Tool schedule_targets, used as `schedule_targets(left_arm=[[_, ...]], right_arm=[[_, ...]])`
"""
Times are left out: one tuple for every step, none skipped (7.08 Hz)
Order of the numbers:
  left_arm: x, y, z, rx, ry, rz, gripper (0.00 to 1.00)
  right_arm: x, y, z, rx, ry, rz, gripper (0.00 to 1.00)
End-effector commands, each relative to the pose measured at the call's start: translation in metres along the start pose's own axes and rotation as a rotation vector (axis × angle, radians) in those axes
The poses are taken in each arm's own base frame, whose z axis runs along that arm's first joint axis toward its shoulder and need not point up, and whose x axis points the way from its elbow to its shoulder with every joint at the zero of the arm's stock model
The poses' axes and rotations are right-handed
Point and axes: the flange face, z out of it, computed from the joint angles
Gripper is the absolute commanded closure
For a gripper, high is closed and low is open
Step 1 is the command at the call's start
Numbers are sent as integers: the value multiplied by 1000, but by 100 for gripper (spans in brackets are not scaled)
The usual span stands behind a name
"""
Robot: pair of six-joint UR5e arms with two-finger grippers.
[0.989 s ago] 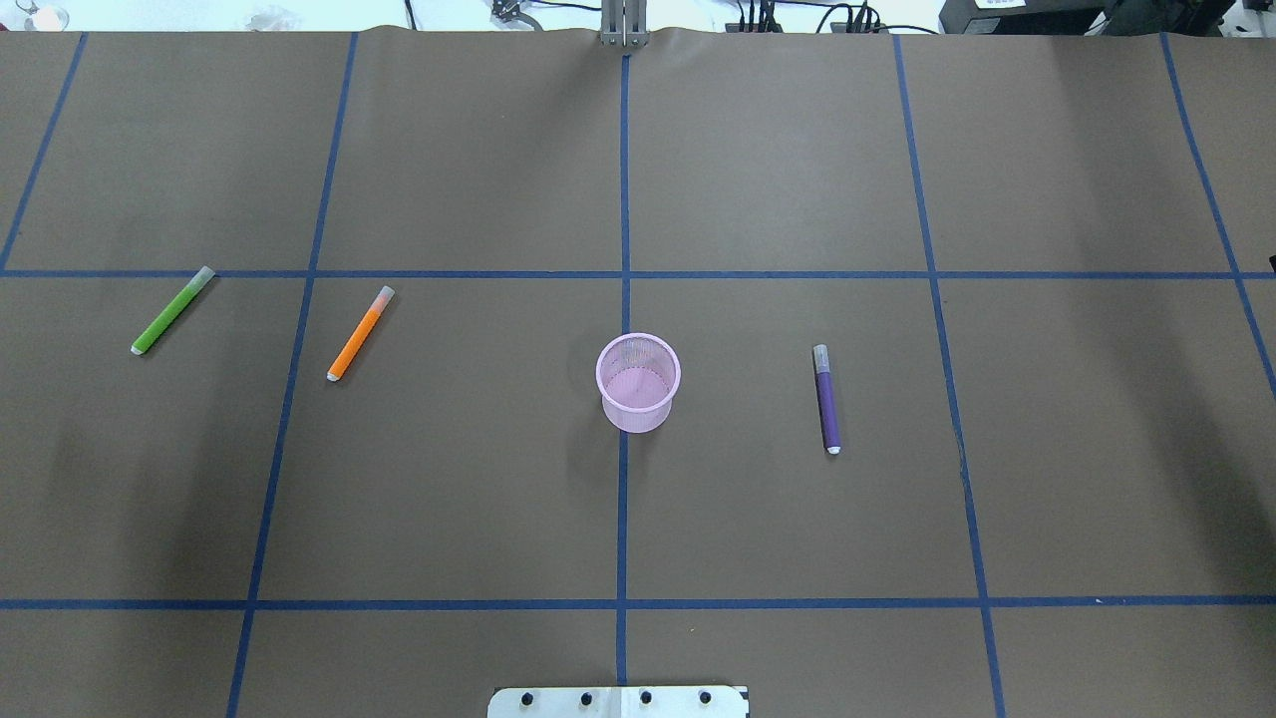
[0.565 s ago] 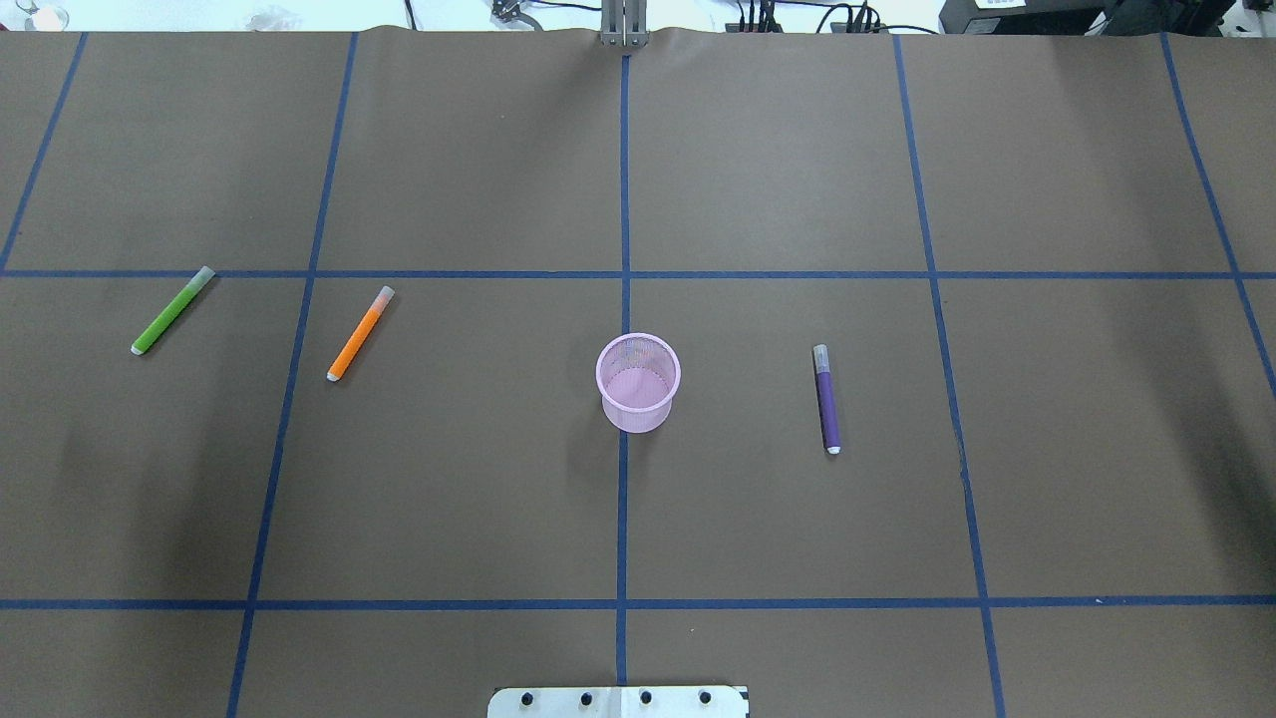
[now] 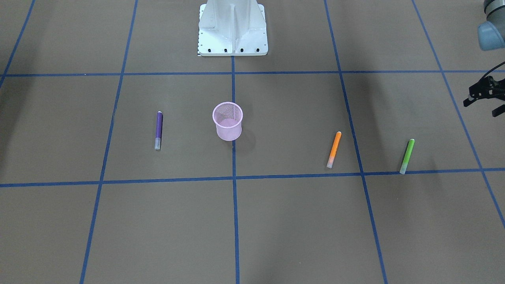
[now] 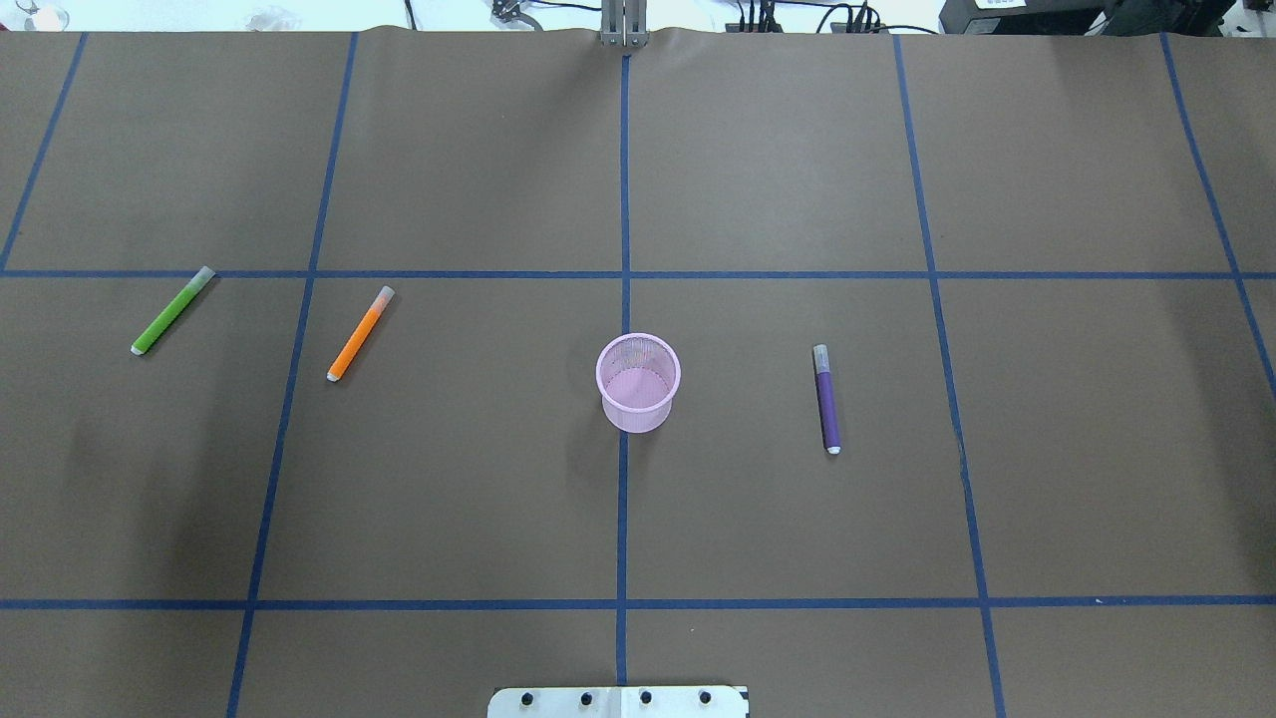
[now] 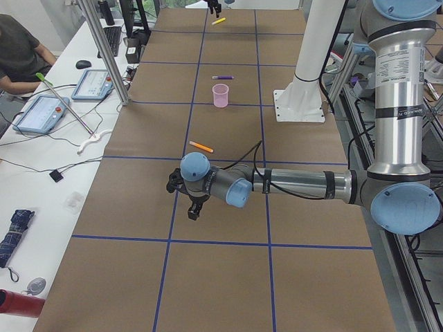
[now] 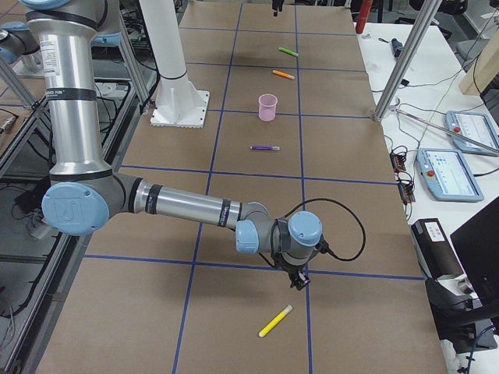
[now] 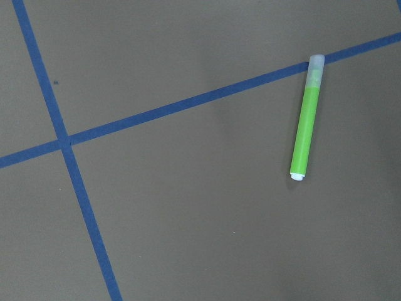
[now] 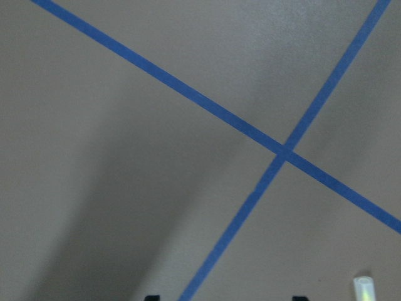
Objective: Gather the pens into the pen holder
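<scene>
The pink mesh pen holder (image 4: 638,382) stands upright at the table's middle, with nothing in it. The purple pen (image 4: 826,399) lies to its right. The orange pen (image 4: 360,333) and the green pen (image 4: 172,310) lie to its left. My left gripper (image 3: 483,103) hovers open and empty at the front-facing view's right edge, beyond the green pen (image 3: 406,156). The left wrist view shows the green pen (image 7: 306,119) but no fingers. My right gripper (image 8: 225,298) is open and empty over bare table, far to the right of the purple pen (image 6: 265,147).
A yellow marker (image 6: 275,320) lies close to my right gripper (image 6: 300,279), at the table's far right end. Its pale end shows in the right wrist view (image 8: 363,287). The robot's white base (image 3: 232,29) stands in front of the holder. Blue tape lines grid the brown table.
A dark speck at the overhead view's right edge one second ago is gone. The pens and the holder have not moved.
</scene>
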Motion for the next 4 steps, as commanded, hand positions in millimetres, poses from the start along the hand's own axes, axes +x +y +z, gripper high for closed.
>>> schedule_targets(left_arm=[[1, 0, -1, 2, 0, 2, 0], [1, 0, -1, 2, 0, 2, 0], [0, 0, 0, 1, 0, 1, 0], [1, 0, -1, 2, 0, 2, 0]], right_arm=[[33, 1, 15, -74, 29, -101, 25], [43, 6, 27, -87, 28, -125, 25], [46, 10, 34, -92, 34, -127, 25], [48, 15, 41, -107, 31, -119, 25]])
